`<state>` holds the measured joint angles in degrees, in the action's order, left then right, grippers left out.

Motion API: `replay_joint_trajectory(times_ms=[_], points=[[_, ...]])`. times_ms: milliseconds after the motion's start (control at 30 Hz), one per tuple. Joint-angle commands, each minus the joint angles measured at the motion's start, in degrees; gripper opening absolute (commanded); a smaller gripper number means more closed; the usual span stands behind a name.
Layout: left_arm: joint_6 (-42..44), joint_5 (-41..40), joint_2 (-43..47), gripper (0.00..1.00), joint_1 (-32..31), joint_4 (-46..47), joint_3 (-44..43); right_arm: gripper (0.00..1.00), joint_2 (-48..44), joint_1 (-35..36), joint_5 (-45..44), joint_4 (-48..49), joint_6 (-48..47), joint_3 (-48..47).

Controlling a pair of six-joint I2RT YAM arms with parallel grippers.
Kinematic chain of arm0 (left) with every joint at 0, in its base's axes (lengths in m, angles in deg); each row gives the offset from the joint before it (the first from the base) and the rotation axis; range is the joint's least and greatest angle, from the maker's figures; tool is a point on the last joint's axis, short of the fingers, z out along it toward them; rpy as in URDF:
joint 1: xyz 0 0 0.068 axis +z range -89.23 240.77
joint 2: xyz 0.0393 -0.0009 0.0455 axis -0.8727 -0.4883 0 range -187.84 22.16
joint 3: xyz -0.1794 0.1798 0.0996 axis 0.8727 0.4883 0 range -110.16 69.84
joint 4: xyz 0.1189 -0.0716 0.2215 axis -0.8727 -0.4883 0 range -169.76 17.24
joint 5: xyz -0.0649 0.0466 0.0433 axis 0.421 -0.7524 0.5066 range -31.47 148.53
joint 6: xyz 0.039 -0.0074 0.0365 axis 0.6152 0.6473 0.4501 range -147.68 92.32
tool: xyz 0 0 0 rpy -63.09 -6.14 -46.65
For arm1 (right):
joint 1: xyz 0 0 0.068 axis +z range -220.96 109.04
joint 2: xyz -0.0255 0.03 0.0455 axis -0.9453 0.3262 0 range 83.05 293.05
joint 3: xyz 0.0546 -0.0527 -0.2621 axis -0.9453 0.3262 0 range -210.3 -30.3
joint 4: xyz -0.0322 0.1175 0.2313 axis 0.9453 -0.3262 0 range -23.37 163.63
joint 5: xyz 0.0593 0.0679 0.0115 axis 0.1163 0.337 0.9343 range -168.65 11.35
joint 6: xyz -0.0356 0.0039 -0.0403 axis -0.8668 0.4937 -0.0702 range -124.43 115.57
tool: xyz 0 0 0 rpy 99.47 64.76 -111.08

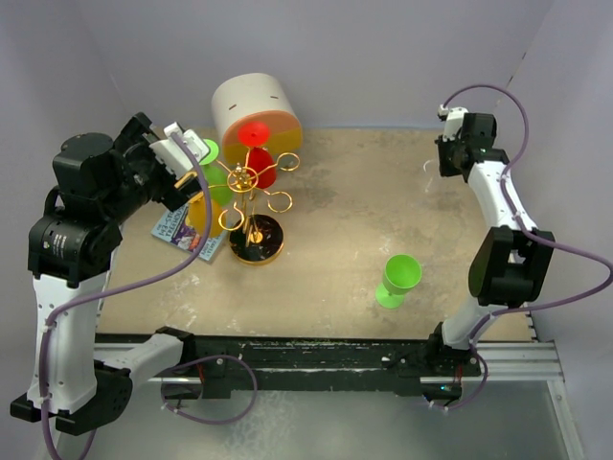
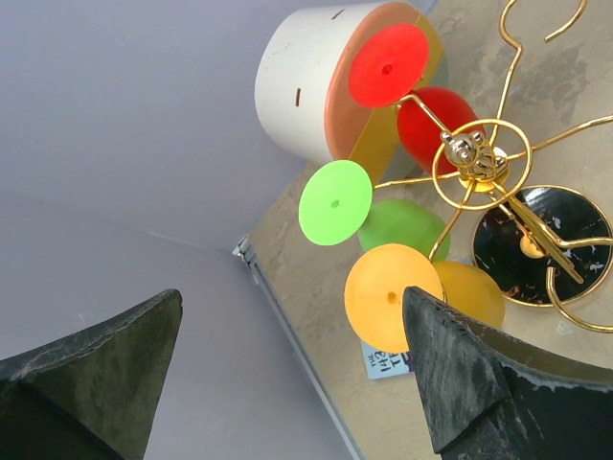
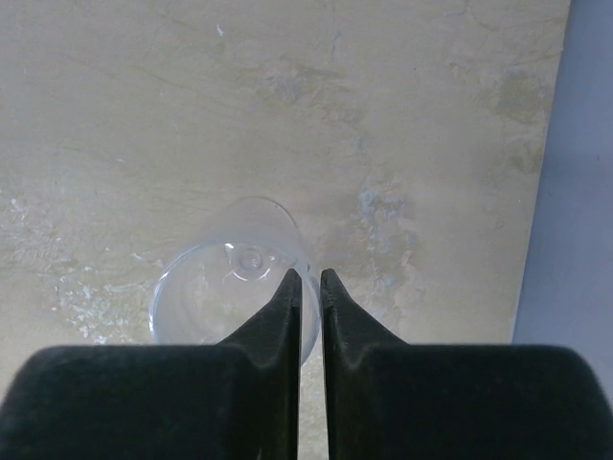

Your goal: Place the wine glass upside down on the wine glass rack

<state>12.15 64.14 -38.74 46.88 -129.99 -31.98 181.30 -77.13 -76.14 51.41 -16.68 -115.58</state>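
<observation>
A clear wine glass (image 3: 215, 287) stands upright on the table at the far right. My right gripper (image 3: 309, 278) is shut on its rim, one finger inside the bowl and one outside; it also shows in the top view (image 1: 442, 158). The gold wire rack (image 1: 251, 187) stands at the back left on a round black base (image 1: 257, 251). Red (image 2: 388, 65), green (image 2: 335, 201) and yellow (image 2: 388, 292) glasses hang upside down on it. My left gripper (image 2: 292, 292) is open and empty, just left of the rack (image 2: 474, 158).
A cream-and-orange cylinder (image 1: 249, 101) lies behind the rack. A green glass (image 1: 397, 278) stands on the table at the front right. A blue book (image 1: 182, 230) lies left of the rack base. Grey walls enclose the table.
</observation>
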Motion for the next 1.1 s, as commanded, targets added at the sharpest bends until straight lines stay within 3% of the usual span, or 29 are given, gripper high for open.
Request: replay_joint_trajectory(times_ms=[0, 133, 333, 633, 867, 1067], points=[[-3.12, -0.68, 0.17, 0.99, 0.38, 4.11, -0.53, 0.05, -1.94, -0.25, 1.71, -1.84, -0.08, -3.33], [-7.39, -1.17, -0.22, 0.99, 1.07, 5.28, -1.61, 0.00, -6.46, -0.24, 4.39, -2.04, -0.07, -1.45], [-11.33, 3.46, 2.20, 0.99, 4.05, 7.67, -0.86, 0.00, -15.92, -0.16, 4.68, -3.69, -2.50, 1.70], [-22.28, 19.05, 2.65, 0.99, 8.26, 10.70, -0.09, 0.00, -28.73, 1.00, 13.25, -9.04, -2.67, 2.40], [-23.40, 20.41, -0.64, 0.97, 8.27, 8.33, -2.85, 0.00, -34.74, 2.60, 23.17, -12.44, -2.91, -0.21], [-24.22, 20.90, -2.82, 0.97, 8.18, 8.21, -3.65, 0.00, -35.47, 7.15, 21.96, -11.33, 0.72, -4.49]])
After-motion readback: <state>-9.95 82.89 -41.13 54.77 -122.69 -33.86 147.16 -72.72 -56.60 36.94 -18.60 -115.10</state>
